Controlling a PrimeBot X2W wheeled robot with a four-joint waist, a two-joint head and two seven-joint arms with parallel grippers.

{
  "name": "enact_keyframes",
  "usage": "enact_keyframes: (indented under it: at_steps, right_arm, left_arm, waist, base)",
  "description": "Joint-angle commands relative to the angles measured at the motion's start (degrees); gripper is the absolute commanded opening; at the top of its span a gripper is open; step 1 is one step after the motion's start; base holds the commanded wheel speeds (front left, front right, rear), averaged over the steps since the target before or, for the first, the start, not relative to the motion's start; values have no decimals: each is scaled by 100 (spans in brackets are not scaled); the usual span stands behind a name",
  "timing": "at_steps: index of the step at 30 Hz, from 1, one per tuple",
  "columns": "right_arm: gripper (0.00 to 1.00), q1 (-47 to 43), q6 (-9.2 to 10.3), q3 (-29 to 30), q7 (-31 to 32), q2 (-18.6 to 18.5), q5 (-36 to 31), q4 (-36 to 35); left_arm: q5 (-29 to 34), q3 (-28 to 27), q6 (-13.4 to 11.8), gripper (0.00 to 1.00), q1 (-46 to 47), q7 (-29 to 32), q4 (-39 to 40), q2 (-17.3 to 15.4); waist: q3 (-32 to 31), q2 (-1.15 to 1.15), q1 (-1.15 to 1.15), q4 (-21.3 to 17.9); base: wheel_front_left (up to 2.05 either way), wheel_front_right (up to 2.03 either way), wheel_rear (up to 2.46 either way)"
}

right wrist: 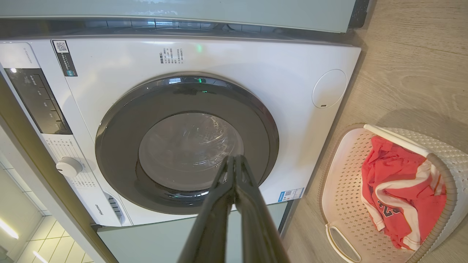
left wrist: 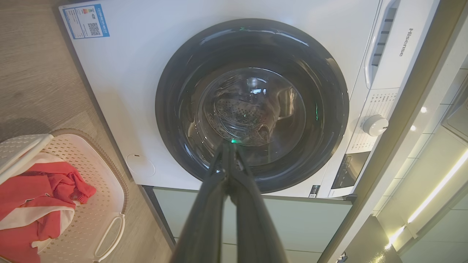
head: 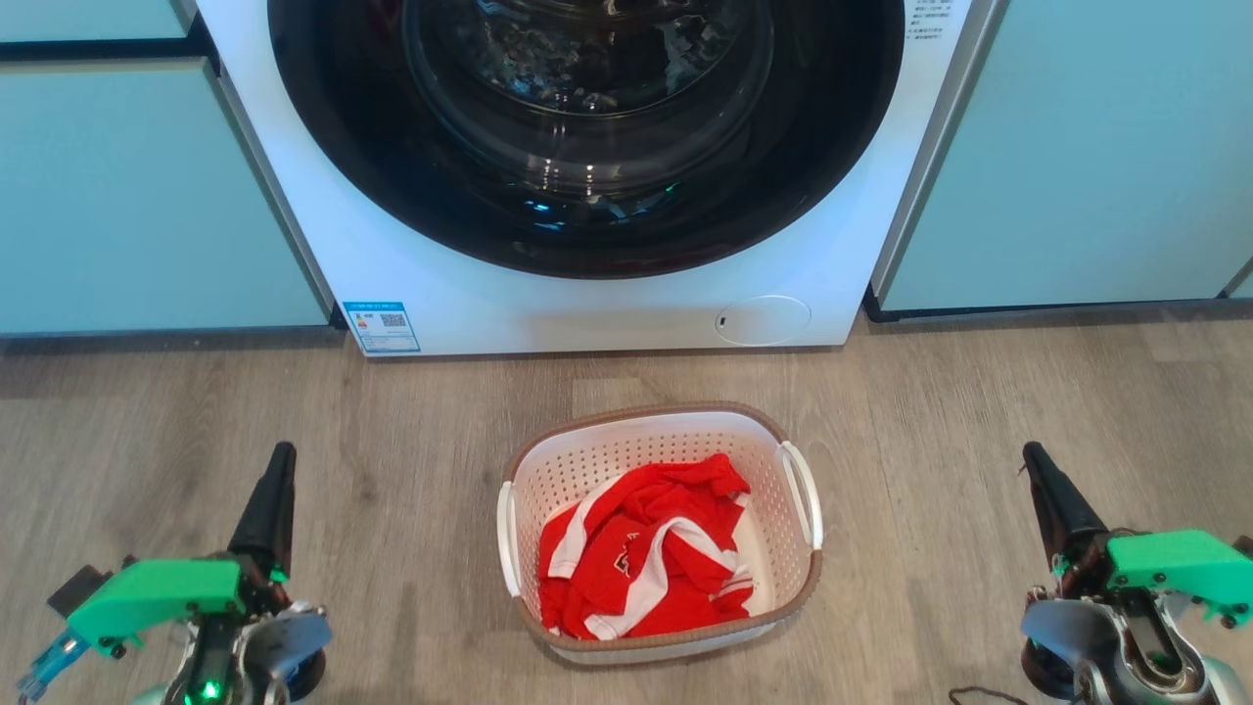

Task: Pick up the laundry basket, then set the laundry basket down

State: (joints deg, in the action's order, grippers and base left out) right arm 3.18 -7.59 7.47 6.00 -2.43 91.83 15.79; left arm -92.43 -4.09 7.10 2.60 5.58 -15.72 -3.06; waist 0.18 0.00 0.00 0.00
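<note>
Between the left gripper (head: 281, 458) and right gripper (head: 1031, 458), both pinched together on nothing, the laundry basket (head: 636, 443) sits on the floor (head: 392, 421), well apart from each.

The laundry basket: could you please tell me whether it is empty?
Not empty: a crumpled red-and-white garment lies inside the laundry basket.

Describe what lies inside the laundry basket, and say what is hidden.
Inside the laundry basket lies a crumpled red-and-white garment. It covers most of the basket's floor, so anything beneath it cannot be seen; bare perforated wall shows behind it.
</note>
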Motion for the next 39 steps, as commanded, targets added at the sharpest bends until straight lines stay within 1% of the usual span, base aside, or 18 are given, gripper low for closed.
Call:
enact_keyframes:
  at_steps: [1, 39]
  right_arm:
    - [0, 301, 10, -94, 48, -49, 33, -177]
    - [0, 301, 10, -91, 51, -47, 31, -177]
  left_arm:
    - [-20, -186, 38, 0, 355, 46, 167, -25]
    - [3, -214, 38, 0, 357, 68, 167, -6]
  waist:
    - [0, 0, 0, 0]
    - [0, 0, 0, 0]
  base:
    - [0, 0, 0]
    - [0, 0, 0]
